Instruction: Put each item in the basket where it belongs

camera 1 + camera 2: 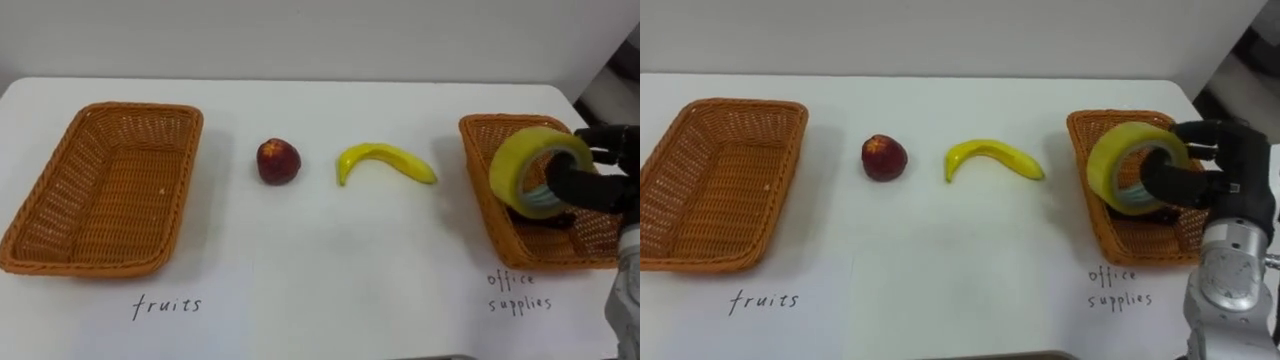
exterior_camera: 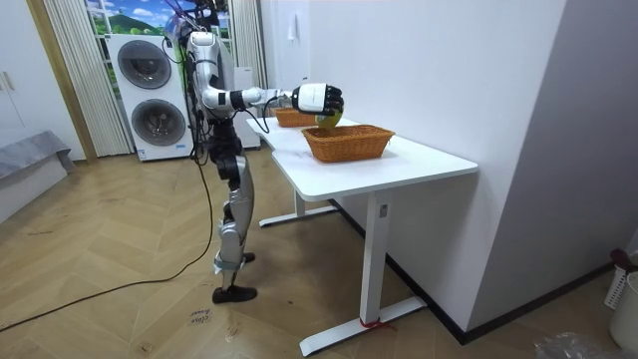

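We hold the yellow tape roll (image 1: 1106,168) over the right wicker basket (image 1: 1140,248).
Our right hand (image 1: 1220,165) is curled round it; apple (image 1: 884,158) and banana (image 1: 992,158) lie on the tabletop (image 1: 940,260).

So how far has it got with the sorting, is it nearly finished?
Partly done: a dark item already lies in the office supplies basket. In hand: the right hand grips the yellow tape roll over the office supplies basket and has not yet let go. Left to do: the apple and the banana lie on the table between the baskets, neither in the fruits basket.
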Tool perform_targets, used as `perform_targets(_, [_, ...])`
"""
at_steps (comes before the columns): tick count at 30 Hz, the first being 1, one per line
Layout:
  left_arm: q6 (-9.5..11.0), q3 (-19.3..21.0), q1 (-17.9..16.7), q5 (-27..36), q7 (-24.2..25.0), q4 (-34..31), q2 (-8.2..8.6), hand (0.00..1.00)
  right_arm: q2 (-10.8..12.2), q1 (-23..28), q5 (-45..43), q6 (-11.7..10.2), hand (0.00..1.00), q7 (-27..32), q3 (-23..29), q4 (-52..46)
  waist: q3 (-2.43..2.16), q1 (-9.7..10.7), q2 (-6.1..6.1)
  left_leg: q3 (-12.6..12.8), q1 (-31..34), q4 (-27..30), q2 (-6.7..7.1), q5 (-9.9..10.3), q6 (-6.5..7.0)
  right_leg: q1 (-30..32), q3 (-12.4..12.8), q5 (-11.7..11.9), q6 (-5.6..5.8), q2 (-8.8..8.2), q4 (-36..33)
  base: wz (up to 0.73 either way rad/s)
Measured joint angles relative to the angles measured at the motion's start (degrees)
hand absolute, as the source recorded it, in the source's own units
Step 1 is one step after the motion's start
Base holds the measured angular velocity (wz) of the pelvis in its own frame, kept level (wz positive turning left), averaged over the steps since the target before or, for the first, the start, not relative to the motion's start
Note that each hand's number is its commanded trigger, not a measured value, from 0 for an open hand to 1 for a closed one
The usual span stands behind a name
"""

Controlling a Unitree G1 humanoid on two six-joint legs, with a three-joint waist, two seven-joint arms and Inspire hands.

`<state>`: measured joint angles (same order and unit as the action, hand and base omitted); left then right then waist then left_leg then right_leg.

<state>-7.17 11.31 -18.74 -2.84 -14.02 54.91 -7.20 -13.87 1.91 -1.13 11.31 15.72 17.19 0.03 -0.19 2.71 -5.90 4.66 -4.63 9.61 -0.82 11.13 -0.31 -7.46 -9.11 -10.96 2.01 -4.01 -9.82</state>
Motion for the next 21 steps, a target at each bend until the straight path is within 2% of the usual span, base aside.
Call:
perform_targets(3, [0.00,0.03,0.00,-0.02,0.00,0.13,0.00,0.00,0.00,0.20,-0.02,0.01,0.83,0.41,0.00,1.08,0.02,0.01,0.03,0.12,0.02,-0.02,0.00,0.00,0.00,0.10,0.32,0.00,0.00,0.03,0.00,-0.02])
perform_targets(4, [0.00,0.09,0.00,-0.02,0.00,0.17,0.00,0.00,0.00,0.26,-0.04,0.05,0.69,0.50,-0.01,1.47,0.03,0.01,0.04,0.11,0.02,-0.04,0.00,0.00,0.00,0.11,0.32,-0.01,0.01,0.03,0.01,0.00])
perform_targets(5, [-0.02,0.32,-0.02,0.00,0.00,0.19,0.06,0.00,0.00,0.32,-0.03,0.05,0.62,0.50,0.00,1.53,0.04,0.02,0.06,0.14,0.02,-0.06,0.00,0.00,0.00,0.16,0.41,-0.01,0.02,0.04,0.00,0.00])
perform_targets(6, [-0.03,0.38,-0.04,0.00,0.00,0.20,0.06,0.00,0.00,0.32,-0.03,0.05,0.29,0.55,0.02,1.53,0.05,0.01,0.07,0.14,0.02,-0.07,0.00,0.00,0.00,0.17,0.42,-0.01,0.02,0.04,0.01,0.00])
perform_targets(7, [-0.04,0.56,-0.06,0.00,0.00,0.20,0.06,0.00,0.00,0.33,-0.03,0.05,0.05,0.71,0.05,1.53,0.05,0.02,0.07,0.15,0.02,-0.08,0.00,0.00,0.00,0.19,0.43,-0.01,0.02,0.05,0.01,0.00])
perform_targets(8, [-0.04,0.74,-0.06,0.00,0.00,0.20,0.06,0.00,0.00,0.33,-0.03,0.05,0.00,0.95,0.10,1.53,0.05,0.02,0.07,0.15,0.02,-0.08,0.00,0.00,0.00,0.19,0.44,-0.01,0.02,0.05,0.01,0.00])
perform_targets(21, [-0.05,0.93,-0.14,0.97,0.01,0.25,0.09,0.00,0.00,0.30,-0.14,0.07,0.00,1.78,0.47,1.54,0.06,0.03,0.13,0.21,-0.01,-0.08,0.00,0.00,0.00,0.18,0.45,-0.01,0.02,0.05,0.00,0.00])
